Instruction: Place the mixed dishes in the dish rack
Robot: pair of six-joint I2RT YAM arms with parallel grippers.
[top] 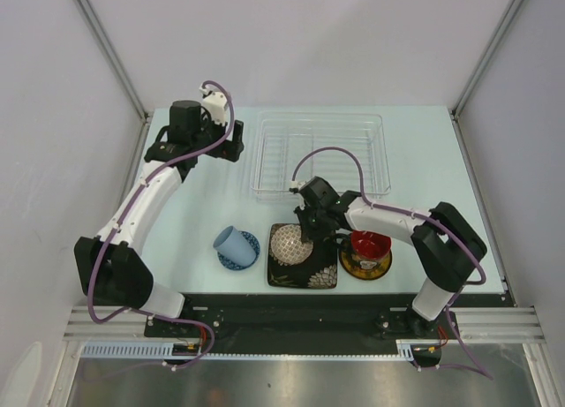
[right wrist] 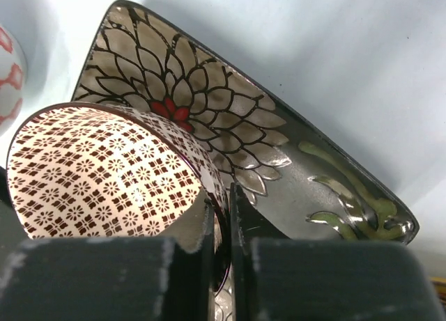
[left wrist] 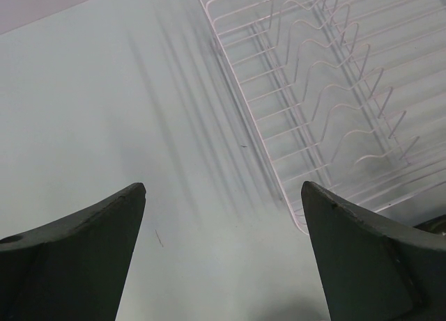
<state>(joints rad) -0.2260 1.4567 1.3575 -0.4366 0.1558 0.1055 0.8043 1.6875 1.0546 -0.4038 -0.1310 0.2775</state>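
Right hand [right wrist: 221, 220] grips the lattice bowl [right wrist: 104, 175] by its rim; lift clear of the plate [right wrist: 279, 154], then carry toward twelve o'clock to the rack [top: 322, 151]. Left hand [left wrist: 223, 196] released.

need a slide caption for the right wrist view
Right gripper pinching the rim of the beige lattice-patterned bowl, black square floral plate behind it.
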